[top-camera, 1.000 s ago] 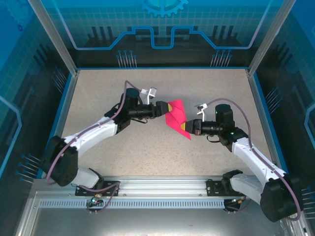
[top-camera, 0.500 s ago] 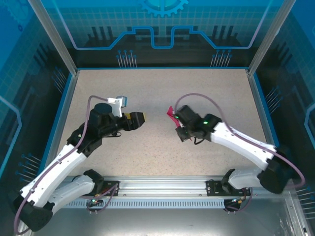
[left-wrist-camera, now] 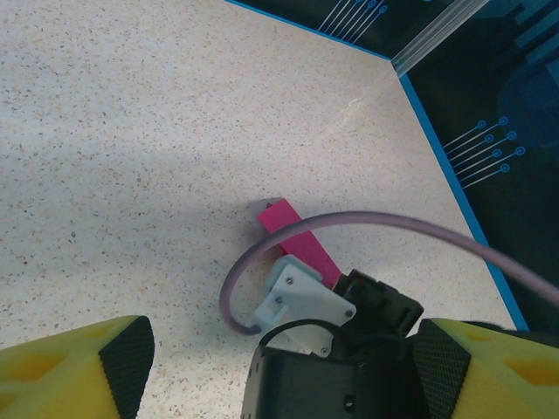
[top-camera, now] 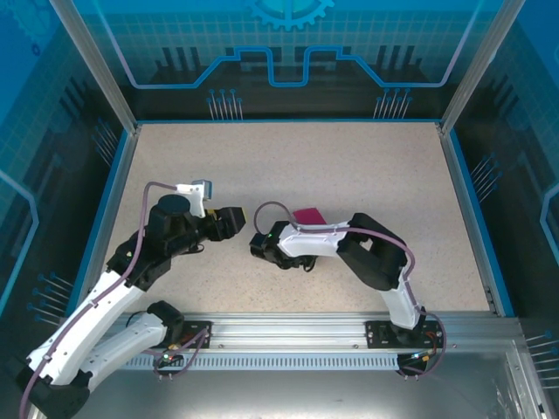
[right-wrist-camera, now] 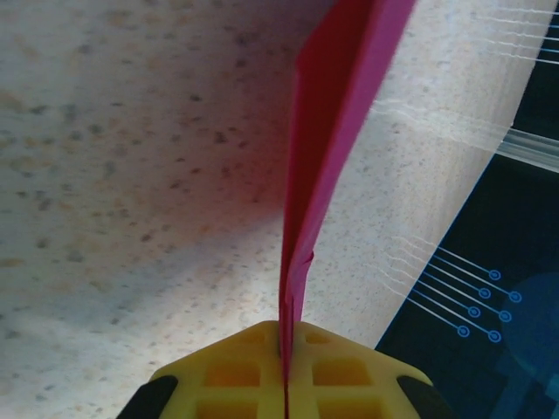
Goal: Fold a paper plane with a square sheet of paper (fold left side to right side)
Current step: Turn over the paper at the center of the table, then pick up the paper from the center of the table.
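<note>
The thin magenta-pink paper (right-wrist-camera: 332, 131), pinched edge-on in the closed right claw (right-wrist-camera: 286, 336), seems mostly folded narrow already; the left claw (top-camera: 234, 216) gapes empty.

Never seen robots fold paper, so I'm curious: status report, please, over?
Left gripper open, empty. Right gripper shut on the folded pink paper, seen edge-on. Right arm's cable loops between left gripper and paper.

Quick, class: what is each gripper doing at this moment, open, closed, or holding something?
Left gripper: open, holding nothing.
Right gripper: closed on the folded pink paper.
</note>
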Available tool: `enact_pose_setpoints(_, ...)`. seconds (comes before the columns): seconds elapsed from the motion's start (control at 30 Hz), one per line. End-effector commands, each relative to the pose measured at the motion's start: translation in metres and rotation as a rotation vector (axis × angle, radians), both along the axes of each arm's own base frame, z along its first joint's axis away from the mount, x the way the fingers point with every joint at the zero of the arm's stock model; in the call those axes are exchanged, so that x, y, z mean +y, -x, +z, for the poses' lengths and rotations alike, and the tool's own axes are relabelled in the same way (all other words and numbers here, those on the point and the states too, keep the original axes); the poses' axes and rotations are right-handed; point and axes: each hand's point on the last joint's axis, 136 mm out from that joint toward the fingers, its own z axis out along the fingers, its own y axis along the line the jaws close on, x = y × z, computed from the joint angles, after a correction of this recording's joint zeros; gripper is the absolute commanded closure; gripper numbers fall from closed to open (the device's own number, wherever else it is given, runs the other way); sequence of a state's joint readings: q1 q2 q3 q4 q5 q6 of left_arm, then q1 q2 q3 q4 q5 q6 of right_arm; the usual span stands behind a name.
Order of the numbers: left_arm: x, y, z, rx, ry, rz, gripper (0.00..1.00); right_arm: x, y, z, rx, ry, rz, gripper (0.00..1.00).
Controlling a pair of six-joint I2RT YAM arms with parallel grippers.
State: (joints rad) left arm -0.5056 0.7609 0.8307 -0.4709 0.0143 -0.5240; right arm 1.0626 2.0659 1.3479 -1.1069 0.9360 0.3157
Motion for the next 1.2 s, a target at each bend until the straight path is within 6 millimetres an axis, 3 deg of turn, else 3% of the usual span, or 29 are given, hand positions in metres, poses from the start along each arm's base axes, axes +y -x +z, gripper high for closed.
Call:
enact_pose_setpoints(0.0,0.004,-0.001,-0.016,0.032,-0.037,0.013,0.18,0.013,0.007,-0.002,0.052,-0.032,0.02,0.86)
enact_pose_setpoints(0.1,0.002,-0.003,-0.023,0.051,-0.038,0.009,0.18,0.027,0.023,-0.016,0.169,-0.15,0.011,0.71)
enact_pose_setpoints(0.2,-0.003,-0.006,-0.031,0.078,-0.026,0.005,0.17,0.039,0.041,-0.015,0.258,-0.284,-0.002,0.56)
enact_pose_setpoints(0.43,-0.034,-0.014,-0.062,0.185,0.082,-0.072,0.14,0.046,0.077,0.028,0.345,-0.61,-0.006,0.28)
enact_pose_setpoints(0.6,-0.071,-0.021,-0.09,0.294,0.182,-0.17,0.15,0.028,0.074,0.072,0.283,-0.875,-0.051,0.19)
enact_pose_setpoints(0.77,-0.114,-0.023,-0.113,0.362,0.21,-0.264,0.16,0.004,0.055,0.109,0.14,-1.234,-0.107,0.05)
enact_pose_setpoints(0.8,-0.122,-0.023,-0.119,0.378,0.209,-0.272,0.16,-0.003,0.053,0.112,0.11,-1.295,-0.122,0.01)
enact_pose_setpoints(0.93,-0.147,-0.028,-0.141,0.437,0.211,-0.285,0.16,-0.027,0.049,0.122,0.014,-1.47,-0.147,0.01)
enact_pose_setpoints(1.17,-0.182,-0.033,-0.173,0.53,0.191,-0.308,0.21,-0.059,0.053,0.119,-0.061,-1.566,-0.227,0.01)
